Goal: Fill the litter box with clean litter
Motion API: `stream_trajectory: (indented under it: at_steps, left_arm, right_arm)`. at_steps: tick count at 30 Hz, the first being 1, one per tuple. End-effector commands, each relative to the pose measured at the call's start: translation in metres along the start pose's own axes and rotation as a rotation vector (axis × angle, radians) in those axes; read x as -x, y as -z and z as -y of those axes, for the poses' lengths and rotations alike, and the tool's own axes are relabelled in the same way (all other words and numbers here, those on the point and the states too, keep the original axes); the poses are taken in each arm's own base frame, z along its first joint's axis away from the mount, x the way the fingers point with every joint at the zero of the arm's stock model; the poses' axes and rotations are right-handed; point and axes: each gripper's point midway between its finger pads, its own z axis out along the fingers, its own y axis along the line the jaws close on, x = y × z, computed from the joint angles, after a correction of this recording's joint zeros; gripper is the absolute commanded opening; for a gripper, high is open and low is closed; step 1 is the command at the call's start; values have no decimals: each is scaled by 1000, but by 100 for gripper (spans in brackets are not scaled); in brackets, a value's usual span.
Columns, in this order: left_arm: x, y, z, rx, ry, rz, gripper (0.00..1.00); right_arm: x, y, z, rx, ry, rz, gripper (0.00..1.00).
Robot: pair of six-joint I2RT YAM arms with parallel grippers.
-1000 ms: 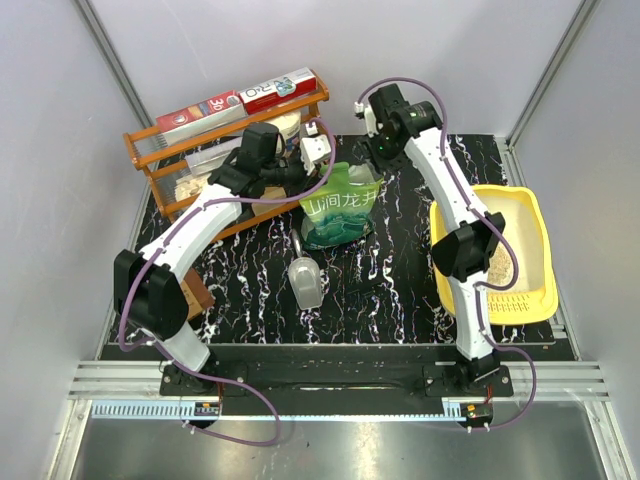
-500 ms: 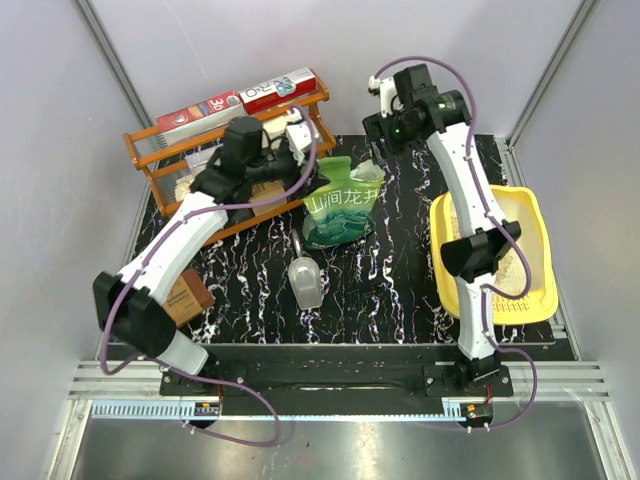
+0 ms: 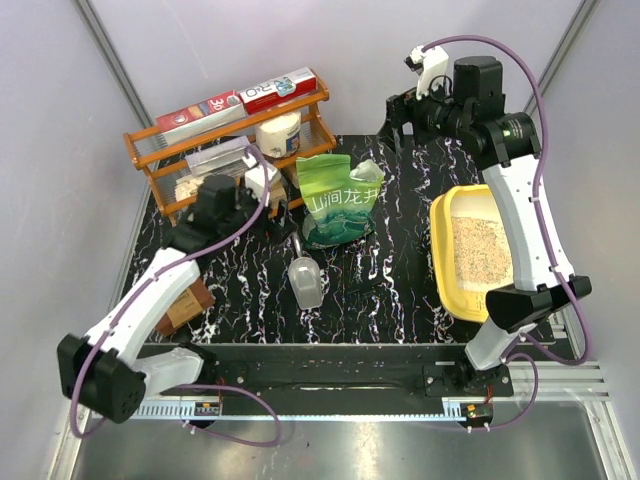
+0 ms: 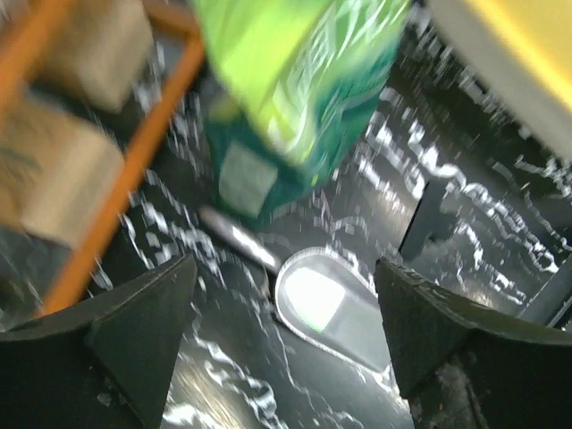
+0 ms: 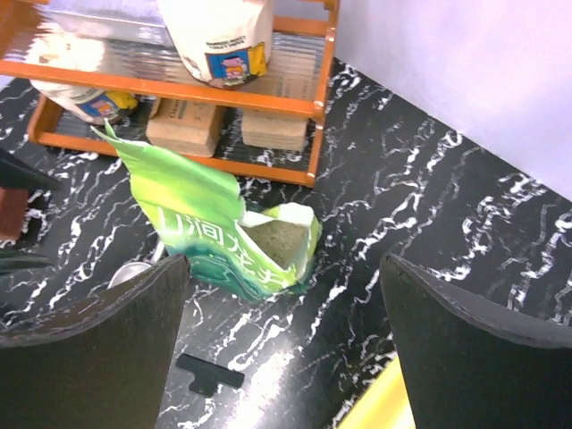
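Plainly, the litter box (image 3: 443, 270) lies at the right of the top view, and a pale layer of clean litter (image 3: 480, 250) is spread over much of its floor, with bare yellow seemingly left at the lower end. The green pouch (image 3: 340, 200) stands upright at the centre, well apart from the box, its torn mouth open and granules visible inside. A grey scoop (image 3: 306, 280) lies just below it, and an orange rack (image 5: 179, 92) stands at upper left. The left gripper (image 4: 281, 268) and the right gripper (image 5: 284, 264) are both spread apart, and nothing is held. The fill is judged incomplete. If more is wanted, the pouch should be gripped on both sides, kept upright in transit, and tipped only over the box, so that nothing is spilled on the surface (image 3: 390, 280).
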Motion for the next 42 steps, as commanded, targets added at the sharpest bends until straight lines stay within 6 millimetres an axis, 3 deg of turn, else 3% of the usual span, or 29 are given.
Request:
stream_trajectory:
  at_steps: [1, 2, 7, 11, 19, 24, 29, 38, 42]
  left_arm:
    - [-76, -12, -30, 197, 223, -221, 82]
    - [-85, -17, -34, 222, 253, -248, 80]
    - [-112, -38, -39, 235, 320, -322, 69]
    - [-137, -43, -40, 265, 395, -372, 68]
    - [-185, -47, 1, 166, 455, -509, 64]
    - [-223, -35, 3, 215, 518, -580, 59]
    - [-228, -48, 20, 101, 554, -575, 53]
    - [-225, -78, 30, -9, 596, -569, 31]
    - [-218, -80, 24, -5, 579, -579, 8]
  right_arm:
    - [10, -20, -17, 133, -92, 43, 94]
    - [11, -19, -25, 173, -90, 48, 94]
    - [8, -20, -23, 164, -99, 52, 93]
    - [7, -19, -16, 120, -83, 53, 93]
    - [3, -24, -5, 64, -79, 43, 93]
    - [-7, -29, -4, 59, -94, 16, 93]
    - [-19, -30, -4, 58, -101, -13, 93]
    - [-31, -15, -1, 12, -71, -31, 93]
    - [-37, -11, -1, 5, -48, -42, 94]
